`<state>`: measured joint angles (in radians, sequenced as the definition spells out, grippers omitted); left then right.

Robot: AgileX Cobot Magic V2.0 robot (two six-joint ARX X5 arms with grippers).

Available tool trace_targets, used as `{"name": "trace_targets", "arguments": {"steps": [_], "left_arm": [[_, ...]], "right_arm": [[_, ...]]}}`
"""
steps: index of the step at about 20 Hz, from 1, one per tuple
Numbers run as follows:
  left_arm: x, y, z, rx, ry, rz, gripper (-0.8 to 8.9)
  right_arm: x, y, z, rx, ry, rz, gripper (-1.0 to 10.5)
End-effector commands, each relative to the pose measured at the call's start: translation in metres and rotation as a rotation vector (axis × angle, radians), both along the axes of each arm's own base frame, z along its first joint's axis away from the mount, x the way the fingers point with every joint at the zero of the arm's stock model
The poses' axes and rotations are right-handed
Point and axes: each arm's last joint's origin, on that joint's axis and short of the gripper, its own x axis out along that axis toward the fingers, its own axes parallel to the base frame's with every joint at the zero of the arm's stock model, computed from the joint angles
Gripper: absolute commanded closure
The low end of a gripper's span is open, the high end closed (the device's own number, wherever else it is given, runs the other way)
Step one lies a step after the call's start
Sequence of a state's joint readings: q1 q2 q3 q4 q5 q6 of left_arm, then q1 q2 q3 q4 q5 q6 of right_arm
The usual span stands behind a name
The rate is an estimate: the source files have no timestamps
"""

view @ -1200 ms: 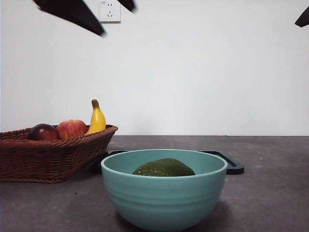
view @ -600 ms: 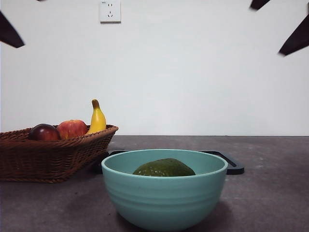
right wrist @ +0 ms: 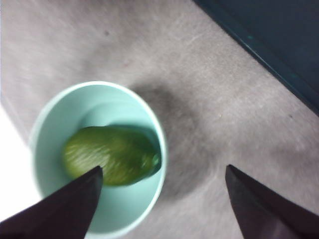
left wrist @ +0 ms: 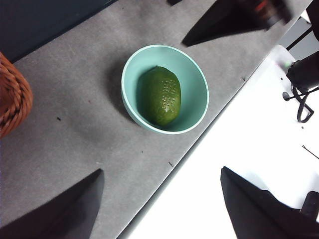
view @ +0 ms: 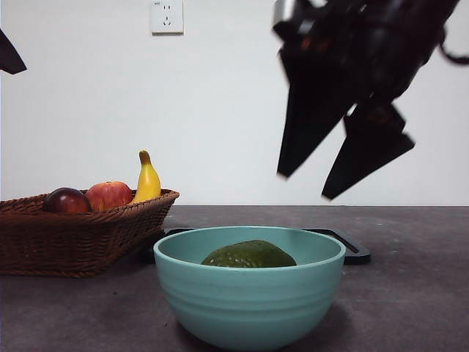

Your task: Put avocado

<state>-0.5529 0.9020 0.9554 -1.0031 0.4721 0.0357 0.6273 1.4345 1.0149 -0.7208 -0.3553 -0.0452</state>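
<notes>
The dark green, bumpy avocado [view: 249, 255] lies inside a teal bowl [view: 249, 297] at the front middle of the table. My left wrist view looks down on the avocado [left wrist: 160, 95] in the bowl [left wrist: 193, 79] from high up. My right gripper [view: 304, 185] hangs open above the bowl and slightly to its right, holding nothing. In the right wrist view the avocado [right wrist: 107, 155] in the bowl [right wrist: 99, 102] shows beside one jaw of the right gripper [right wrist: 163, 169]. My left gripper [left wrist: 162, 172] is open and empty, raised well away, only a black tip [view: 9, 55] at the upper left.
A wicker basket [view: 73, 242] at the left holds a dark red fruit [view: 66, 200], a red-yellow apple [view: 108, 195] and a banana [view: 147, 180]. A black tray [view: 350, 249] lies behind the bowl. The table's near edge [left wrist: 199, 134] runs close to the bowl.
The right arm has come down from the top right corner to hang large over the bowl. The left arm's tip has moved out to the upper left edge. The avocado has not moved.
</notes>
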Motion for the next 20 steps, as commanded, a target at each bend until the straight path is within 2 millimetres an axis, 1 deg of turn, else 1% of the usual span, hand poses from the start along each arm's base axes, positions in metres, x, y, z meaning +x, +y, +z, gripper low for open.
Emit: {"name": "trace_targets", "arguments": {"steps": [1, 5, 9, 14, 18, 20], "left_arm": [[0.001, -0.002, 0.002, -0.005, -0.009, -0.015, 4.41], [0.001, -0.002, 0.002, -0.005, -0.01, -0.015, 4.41], [0.001, -0.002, 0.002, -0.004, -0.013, -0.018, 4.41], [0.001, -0.002, 0.002, -0.005, -0.015, -0.019, 4.41], [0.001, -0.002, 0.002, -0.005, -0.017, -0.02, 4.41], [0.001, -0.002, 0.002, -0.005, -0.017, -0.02, 4.41]], "right_arm": [[0.005, 0.015, -0.01, -0.044, -0.013, 0.017, 5.8], [0.008, 0.029, -0.027, -0.116, -0.046, 0.023, 5.9], [0.008, 0.039, -0.037, -0.137, -0.056, 0.042, 6.9], [0.007, 0.045, -0.043, -0.142, -0.046, 0.061, 8.4], [0.003, 0.049, -0.043, -0.137, -0.042, 0.08, 9.3], [0.002, 0.05, -0.043, -0.135, -0.037, 0.074, 9.3]]}}
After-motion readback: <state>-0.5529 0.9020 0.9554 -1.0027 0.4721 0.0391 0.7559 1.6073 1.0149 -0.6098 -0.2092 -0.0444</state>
